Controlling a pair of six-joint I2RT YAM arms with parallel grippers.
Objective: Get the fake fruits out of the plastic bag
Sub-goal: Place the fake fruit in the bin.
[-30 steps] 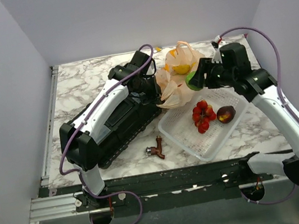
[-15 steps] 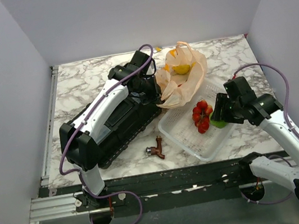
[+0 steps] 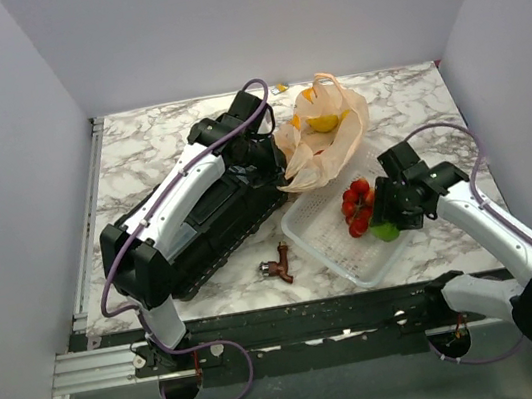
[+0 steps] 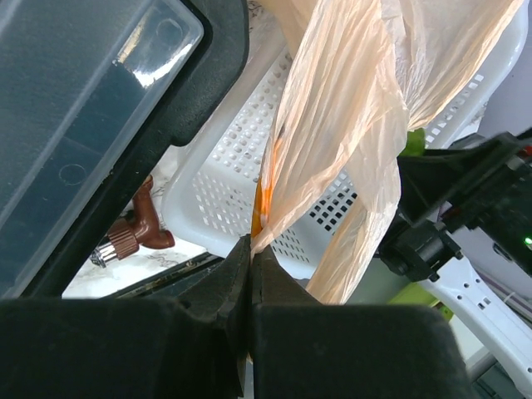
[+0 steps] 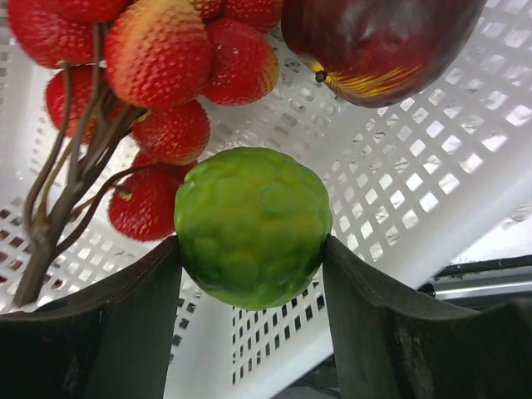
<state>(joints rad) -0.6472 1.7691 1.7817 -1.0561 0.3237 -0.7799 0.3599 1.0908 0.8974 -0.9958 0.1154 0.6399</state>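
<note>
The tan plastic bag [image 3: 323, 145] with banana print lies at the back of the table, a yellow fruit [image 3: 324, 121] showing in its mouth. My left gripper [image 3: 277, 169] is shut on the bag's edge [image 4: 332, 141]. My right gripper [image 3: 386, 225] is shut on the green lime [image 5: 252, 226] and holds it low inside the white mesh basket [image 3: 328, 240]. The red berry cluster [image 3: 356, 207] lies in the basket beside the lime; it also shows in the right wrist view [image 5: 162, 75]. A maroon-brown fruit [image 5: 374, 46] lies close by in the basket.
A long black case [image 3: 214, 223] lies under my left arm. A small brown object [image 3: 278, 264] lies on the marble table [image 3: 146, 147] near the front edge. The basket's rim [image 4: 199, 179] is just below the held bag.
My right gripper carried the lime from beside the bag down and forward into the basket. The left gripper has held the bag throughout.
</note>
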